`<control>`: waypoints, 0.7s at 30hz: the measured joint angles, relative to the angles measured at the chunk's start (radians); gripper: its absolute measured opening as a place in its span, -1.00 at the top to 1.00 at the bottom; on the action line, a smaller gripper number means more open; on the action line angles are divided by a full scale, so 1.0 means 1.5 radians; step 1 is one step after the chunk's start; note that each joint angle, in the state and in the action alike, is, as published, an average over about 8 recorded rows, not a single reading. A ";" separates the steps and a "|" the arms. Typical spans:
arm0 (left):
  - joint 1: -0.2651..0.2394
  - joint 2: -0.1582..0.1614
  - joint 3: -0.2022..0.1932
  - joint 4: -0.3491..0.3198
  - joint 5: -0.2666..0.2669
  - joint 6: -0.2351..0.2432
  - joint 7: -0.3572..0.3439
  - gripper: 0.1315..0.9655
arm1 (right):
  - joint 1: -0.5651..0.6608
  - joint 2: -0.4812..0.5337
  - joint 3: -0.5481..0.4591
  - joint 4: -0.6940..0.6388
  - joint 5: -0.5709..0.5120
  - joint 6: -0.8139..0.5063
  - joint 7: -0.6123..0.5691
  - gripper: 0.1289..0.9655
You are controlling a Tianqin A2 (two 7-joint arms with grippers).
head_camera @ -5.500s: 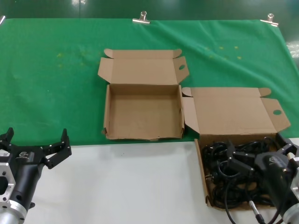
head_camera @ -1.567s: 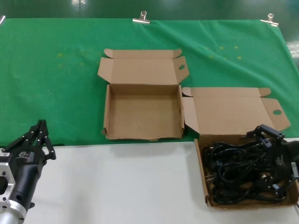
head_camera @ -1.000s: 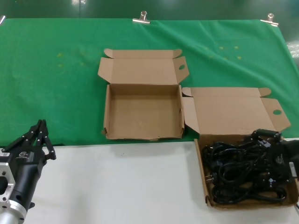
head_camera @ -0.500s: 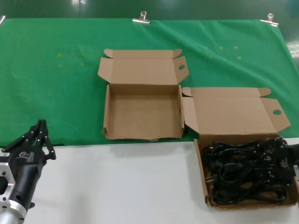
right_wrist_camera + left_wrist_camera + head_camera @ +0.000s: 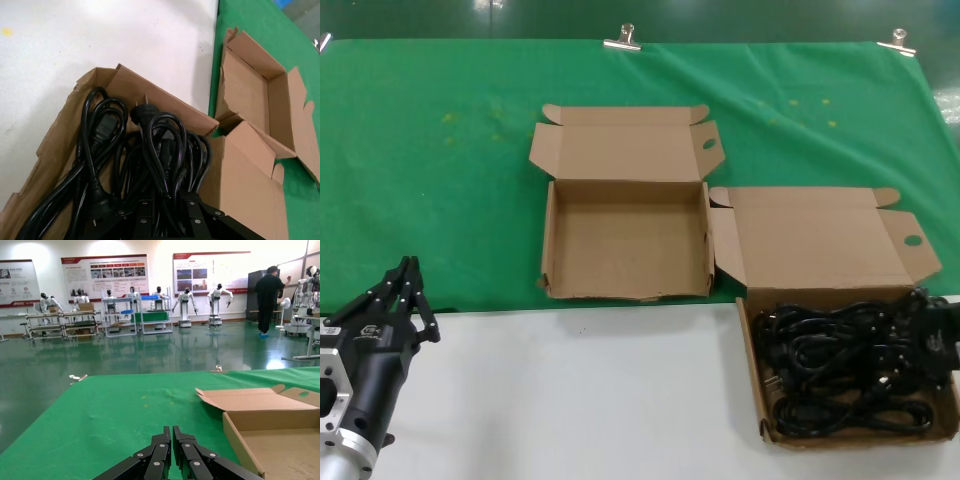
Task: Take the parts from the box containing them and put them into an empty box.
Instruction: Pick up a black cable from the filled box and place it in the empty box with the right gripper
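The parts (image 5: 840, 365) are black coiled power cords piled in the box containing them (image 5: 752, 370) at the near right, on the white table. My right gripper (image 5: 932, 335) is low at that box's right side. In the right wrist view the right gripper (image 5: 167, 202) has its fingers pushed into the parts (image 5: 150, 150), with several strands held between them. The empty box (image 5: 625, 240) lies open on the green cloth, left of and beyond the full one, and shows in both wrist views (image 5: 250, 95) (image 5: 280, 440). My left gripper (image 5: 408, 268) waits shut at the near left, its tips (image 5: 171, 429) together.
The full box's lid (image 5: 815, 240) lies open behind it, touching the empty box's right wall. The green cloth (image 5: 440, 180) is held by binder clips (image 5: 623, 40) (image 5: 896, 42) at the far edge. White tabletop (image 5: 580, 400) spans the near side.
The right gripper moved from over the pile to the box's right side, then sank among the cords. The left gripper closed after the oldest frame and has stayed still.
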 joint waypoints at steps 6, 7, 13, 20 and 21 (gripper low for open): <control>0.000 0.000 0.000 0.000 0.000 0.000 0.000 0.91 | 0.003 0.022 -0.002 0.032 -0.003 -0.026 0.066 0.76; 0.000 0.000 0.000 0.000 0.000 0.000 0.000 0.91 | 0.003 0.027 -0.003 0.040 -0.004 -0.031 0.081 0.76; 0.000 0.000 0.000 0.000 0.000 0.000 0.000 0.91 | 0.018 0.049 -0.006 0.077 -0.007 -0.067 0.166 0.77; 0.000 0.000 0.000 0.000 0.000 0.000 0.000 0.91 | 0.065 0.036 -0.003 0.072 -0.011 -0.073 0.244 0.77; 0.000 0.000 0.000 0.000 0.000 0.000 0.000 0.91 | 0.072 0.031 -0.003 0.068 -0.012 -0.072 0.254 0.77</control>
